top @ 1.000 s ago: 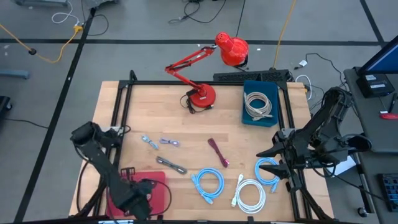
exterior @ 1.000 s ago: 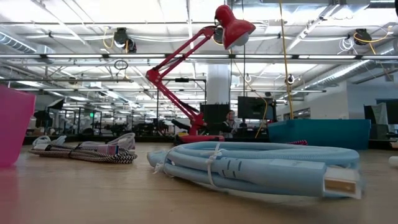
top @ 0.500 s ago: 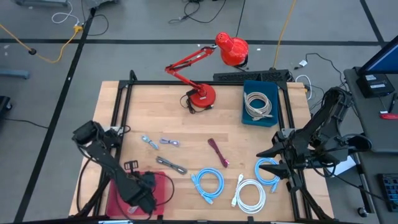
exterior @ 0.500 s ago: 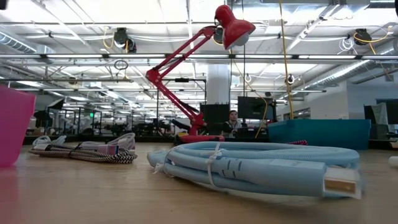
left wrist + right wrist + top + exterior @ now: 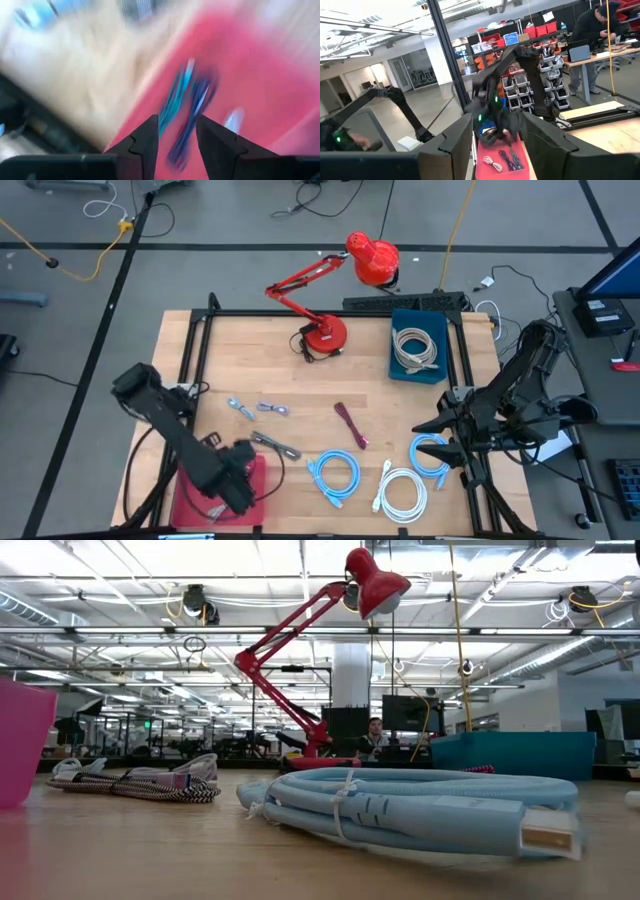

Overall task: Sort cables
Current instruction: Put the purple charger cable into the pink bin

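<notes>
**Left pincer open over the red tray, right arm parked at the desk's edge**

From above I see my left pincer [image 5: 235, 485] hovering over the flat red plastic tray [image 5: 190, 502] at the near left corner of the wooden desk [image 5: 250, 360]. In the left wrist view its two dark fingers [image 5: 145, 145] stand apart with nothing between them, and just beyond them short bundled teal and purple cables [image 5: 185, 110] lie on the tray floor, blurred.

Just past the pincer, outside the tray, a grey braided cable bundle [image 5: 275, 445] lies on the bare wood. Farther on are a small light-blue bundle [image 5: 240, 409] and a small purple bundle [image 5: 273, 409]. Further to the right of the pincer lie a maroon cable bundle [image 5: 350, 425] and a large light-blue coil [image 5: 333, 475].

My right pincer [image 5: 440, 442] waits at the right edge of the desk, its fingers [image 5: 457, 140] apart and empty. Beside it lie a second light-blue coil [image 5: 430, 452] and a white coil [image 5: 403, 492]. A beige coil [image 5: 415, 347] sits in the dark teal rectangular bin [image 5: 397, 365] at the far side, beyond that pincer, near the red desk lamp [image 5: 330, 300].
</notes>
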Controlling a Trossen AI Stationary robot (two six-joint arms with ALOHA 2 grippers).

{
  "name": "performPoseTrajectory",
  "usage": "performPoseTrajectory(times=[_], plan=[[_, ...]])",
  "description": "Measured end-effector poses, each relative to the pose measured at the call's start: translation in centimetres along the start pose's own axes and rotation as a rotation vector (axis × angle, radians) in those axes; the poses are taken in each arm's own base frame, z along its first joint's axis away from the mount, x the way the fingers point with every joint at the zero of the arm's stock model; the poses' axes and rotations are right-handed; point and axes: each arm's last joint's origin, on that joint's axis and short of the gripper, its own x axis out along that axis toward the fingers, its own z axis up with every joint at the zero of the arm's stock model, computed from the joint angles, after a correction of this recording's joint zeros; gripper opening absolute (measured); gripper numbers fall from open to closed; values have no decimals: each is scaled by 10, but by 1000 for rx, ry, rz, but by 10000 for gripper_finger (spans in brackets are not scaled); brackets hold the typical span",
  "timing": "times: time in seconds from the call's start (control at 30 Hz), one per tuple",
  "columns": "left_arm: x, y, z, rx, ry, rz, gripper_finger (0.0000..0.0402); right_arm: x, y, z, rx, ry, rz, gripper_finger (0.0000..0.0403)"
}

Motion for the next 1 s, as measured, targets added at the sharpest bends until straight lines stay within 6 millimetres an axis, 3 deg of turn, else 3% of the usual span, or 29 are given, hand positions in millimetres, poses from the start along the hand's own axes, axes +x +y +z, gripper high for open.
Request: performPoseTrajectory(times=[0.2,0.3,0.5,0.7,0.83,1.0], plan=[[-45,36,38,-533,-555,-226,136,0,0,0,-3,0,-2,160],[-58,53,62,-600,-670,-273,136,0,0,0,-2,0,-3,160],[-59,77,126,-274,-550,-248,136,0,0,0,0,-1,-4,160],[-24,104,179,61,-296,-135,136,0,0,0,33,-1,-2,160],[6,109,196,305,-58,-133,136,0,0,0,54,-2,-1,160],[38,98,207,515,108,-126,136,0,-1,-8,76,6,-5,160]])
